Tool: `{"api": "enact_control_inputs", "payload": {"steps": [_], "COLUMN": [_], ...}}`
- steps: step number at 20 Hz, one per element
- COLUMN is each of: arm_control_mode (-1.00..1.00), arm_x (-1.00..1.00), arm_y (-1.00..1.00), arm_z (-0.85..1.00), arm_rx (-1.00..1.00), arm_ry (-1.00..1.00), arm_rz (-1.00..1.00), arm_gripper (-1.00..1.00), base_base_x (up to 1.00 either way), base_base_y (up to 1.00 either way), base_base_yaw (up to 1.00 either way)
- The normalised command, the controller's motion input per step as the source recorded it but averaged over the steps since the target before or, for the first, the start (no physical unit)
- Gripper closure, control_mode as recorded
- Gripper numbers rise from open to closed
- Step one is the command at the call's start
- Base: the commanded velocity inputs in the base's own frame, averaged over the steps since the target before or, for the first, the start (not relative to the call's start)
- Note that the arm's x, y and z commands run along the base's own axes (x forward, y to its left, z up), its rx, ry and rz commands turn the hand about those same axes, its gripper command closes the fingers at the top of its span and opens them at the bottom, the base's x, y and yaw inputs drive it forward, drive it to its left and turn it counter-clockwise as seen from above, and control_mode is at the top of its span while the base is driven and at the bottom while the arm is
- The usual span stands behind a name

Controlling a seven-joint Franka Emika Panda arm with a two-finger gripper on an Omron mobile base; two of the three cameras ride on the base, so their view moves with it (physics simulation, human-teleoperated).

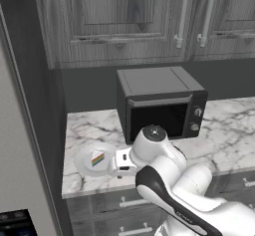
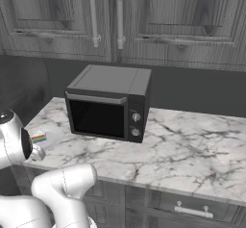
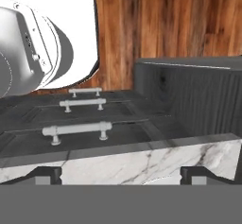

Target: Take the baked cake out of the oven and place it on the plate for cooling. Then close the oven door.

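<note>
- The cake is a small wedge with rainbow-striped layers and a pale top. It lies on the plate, a little toward 3 o'clock of the plate's middle. In the right base view the cake shows its striped side.
- The plate is white, round and shallow. It rests flat on the marble counter near the front edge, at about 8 o'clock from the small black countertop oven.
</note>
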Motion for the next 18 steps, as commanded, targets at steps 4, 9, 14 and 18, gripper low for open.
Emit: {"api": "enact_control_inputs", "payload": {"steps": [4, 9, 14, 18], "arm_control_mode": [-1.0, -1.0, 1.0, 1.0], "arm_x": [0.0, 0.0, 0.0, 0.0], "arm_y": [0.0, 0.0, 0.0, 0.0], "arm_z": [0.0, 0.0, 0.0, 0.0], "arm_rx": [0.0, 0.0, 0.0, 0.0], "arm_ry": [0.0, 0.0, 0.0, 0.0], "arm_rz": [0.0, 0.0, 0.0, 0.0], "arm_gripper": [-1.0, -1.0, -1.0, -1.0], "base_base_x": [0.0, 0.0, -0.33, -0.69], "base_base_y": [0.0, 0.0, 0.0, 0.02], "base_base_yaw": [0.0, 0.0, 0.0, 0.0]}}
